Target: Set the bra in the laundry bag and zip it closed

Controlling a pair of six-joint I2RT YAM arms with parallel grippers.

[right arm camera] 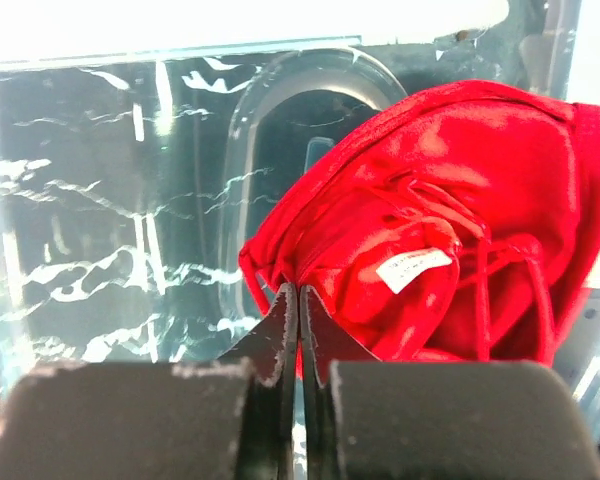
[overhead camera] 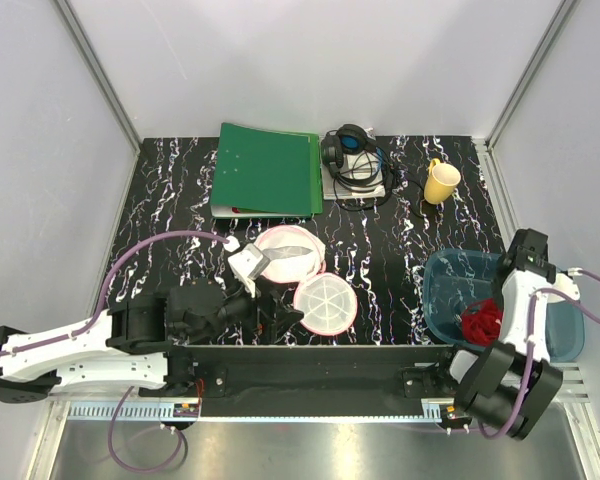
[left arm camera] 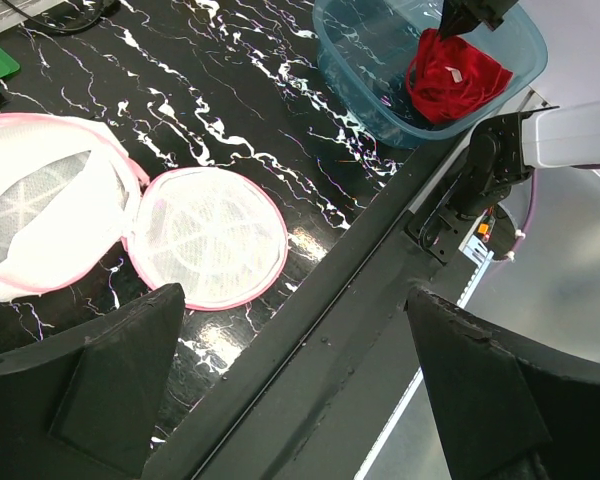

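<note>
Crumpled red bra [right arm camera: 460, 200], white tag [right arm camera: 412, 268] showing, fills the frame's right; right gripper [right arm camera: 298, 300] pinches its edge, left gripper [left arm camera: 295, 300] gapes wide.

Red bra [right arm camera: 430, 200], blue tray [overhead camera: 448, 290], laundry bag [overhead camera: 325, 303] — white, pink trim

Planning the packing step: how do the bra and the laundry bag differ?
Colour: the bra is bright red; the laundry bag is white mesh with pink trim. Place: the bra sits in the blue tray; the laundry bag lies on the black table. Pose: the bra is bunched up, its edge pinched by the right gripper; the laundry bag lies unzipped, its round faces spread. Both are soft fabric.
</note>
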